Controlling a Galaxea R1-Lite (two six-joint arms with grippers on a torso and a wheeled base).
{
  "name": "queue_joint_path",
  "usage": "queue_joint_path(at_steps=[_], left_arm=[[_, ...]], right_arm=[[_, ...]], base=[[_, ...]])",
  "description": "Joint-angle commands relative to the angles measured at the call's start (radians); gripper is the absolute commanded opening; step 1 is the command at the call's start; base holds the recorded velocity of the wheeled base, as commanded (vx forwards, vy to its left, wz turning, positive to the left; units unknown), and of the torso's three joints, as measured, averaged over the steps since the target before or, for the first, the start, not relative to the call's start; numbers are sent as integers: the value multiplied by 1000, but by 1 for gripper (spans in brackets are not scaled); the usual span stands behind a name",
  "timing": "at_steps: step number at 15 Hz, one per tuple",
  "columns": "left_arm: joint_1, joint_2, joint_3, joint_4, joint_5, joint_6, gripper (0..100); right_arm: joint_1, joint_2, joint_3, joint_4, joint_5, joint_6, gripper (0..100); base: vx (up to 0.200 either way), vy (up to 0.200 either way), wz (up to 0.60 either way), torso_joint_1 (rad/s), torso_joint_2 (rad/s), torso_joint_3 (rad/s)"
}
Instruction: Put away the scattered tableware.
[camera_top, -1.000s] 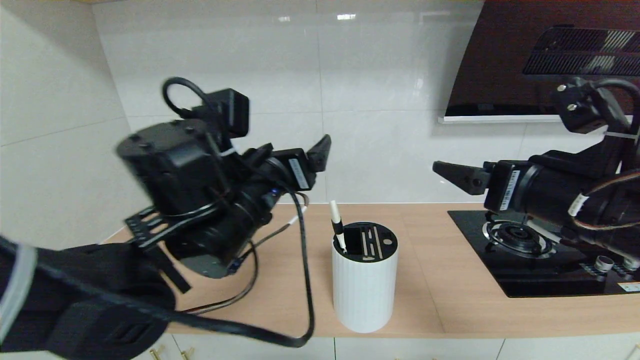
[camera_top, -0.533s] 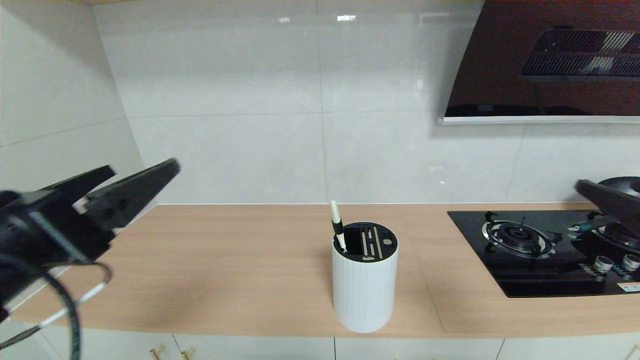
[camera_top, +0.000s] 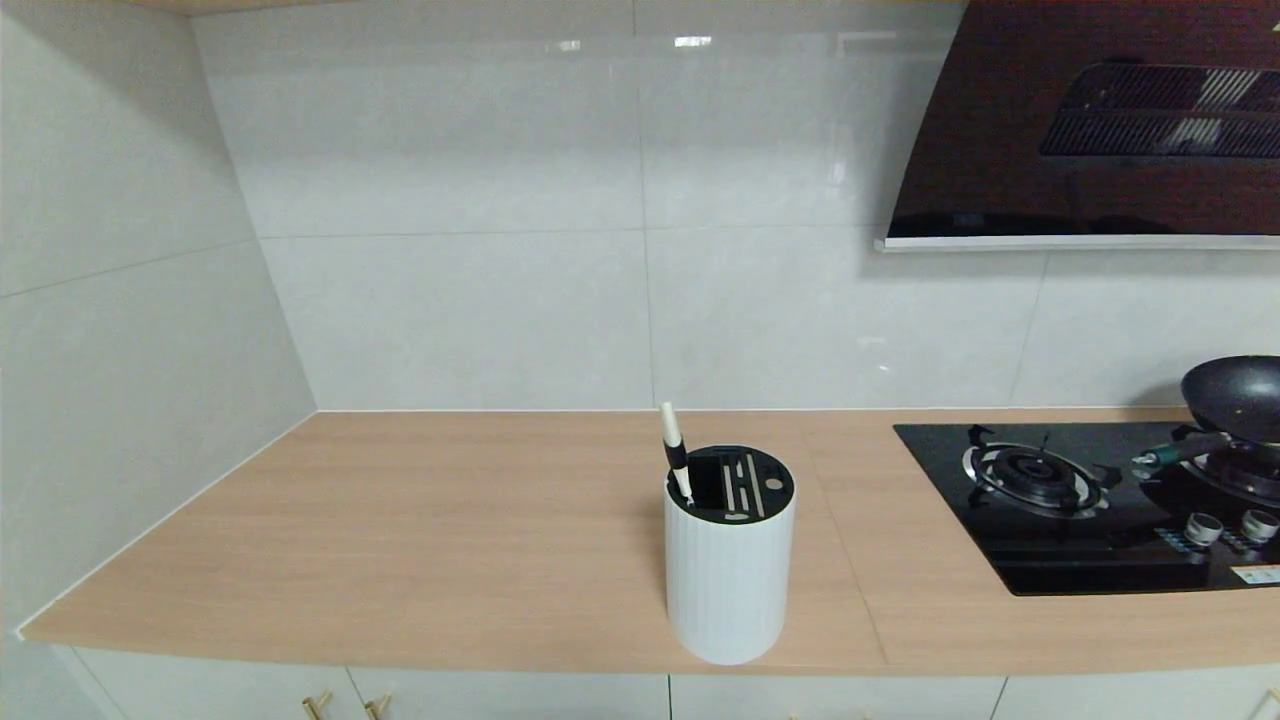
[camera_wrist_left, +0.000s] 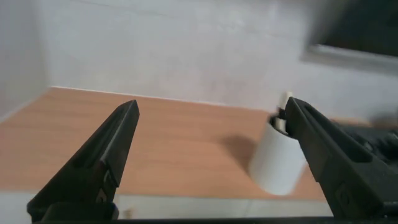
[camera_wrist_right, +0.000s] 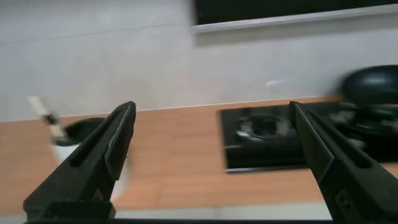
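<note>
The utensil (camera_top: 674, 450), white-handled with a black band, stands tilted in a slot of the white ribbed holder (camera_top: 730, 580). The holder sits near the front edge of the wooden countertop (camera_top: 450, 540), to the left of the black stove (camera_top: 1040, 545), which carries a dark pan (camera_top: 1235, 395) on its right burner. The left jaws are spread wide with nothing between them, and the right jaws are likewise wide apart and empty.

left gripper (camera_wrist_left: 210, 104), right gripper (camera_wrist_right: 210, 106) gaping, seemingly level
</note>
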Motion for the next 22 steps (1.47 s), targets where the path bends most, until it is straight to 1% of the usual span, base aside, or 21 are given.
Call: queue_joint_path(at_steps=[1,2,3,4,5,6,7,8,9,10,11,12,13,14,15,16,17,22], left_arm=[[94,-174,60,18,-5,10,100],[121,-197,103,11,3,27,100],[129,-197,131,10,21,26,100],[137,-197,153,2,52,29,100],[138,-197,154,1,54,29,100],[217,-229,197,-2,46,64,100],[246,-292,254,-7,3,129,100],[247,-292,312,-19,-6,179,100],[247,-292,387,-82,0,199,100],[247,-292,459,-120,-22,213,100],[247,-292,490,-119,-49,237,100],[247,-292,490,-107,-107,224,100],[247,-292,490,-104,-138,198,100],[246,-292,490,-82,-190,182,100],[247,-292,490,-68,-215,182,100],[247,-292,490,-70,-215,184,100],[247,-292,490,-71,-216,185,100],[246,-292,490,-71,-216,181,100]], right_arm=[[-89,-162,7,30,5,-8,100],[-103,-184,7,31,9,-8,100],[-118,-222,11,50,19,-12,100],[-121,-231,25,74,13,-17,100],[-121,-231,28,74,12,-17,100],[-121,-231,69,73,-34,-15,100],[-121,-230,117,68,-53,-22,100],[-121,-231,154,54,-56,-28,100],[-121,-230,221,24,-48,-29,100],[-121,-230,293,-10,-45,-37,100],[-121,-230,339,-47,-44,-46,100],[-121,-230,427,-131,-19,-49,100],[-121,-230,439,-134,15,-48,100],[-121,-230,439,-122,45,-43,100],[-121,-230,439,-122,64,-41,100],[-121,-228,439,-90,142,-41,100],[-121,-228,438,-67,177,-45,100],[-121,-230,439,-79,182,-46,100]], base=[[0,0,0,0,0,0],[0,0,0,0,0,0],[0,0,0,0,0,0],[0,0,0,0,0,0],[0,0,0,0,0,0],[0,0,0,0,0,0],[0,0,0,0,0,0],[0,0,0,0,0,0],[0,0,0,0,0,0],[0,0,0,0,0,0],[0,0,0,0,0,0],[0,0,0,0,0,0],[0,0,0,0,0,0],[0,0,0,0,0,0],[0,0,0,0,0,0],[0,0,0,0,0,0],[0,0,0,0,0,0],[0,0,0,0,0,0]])
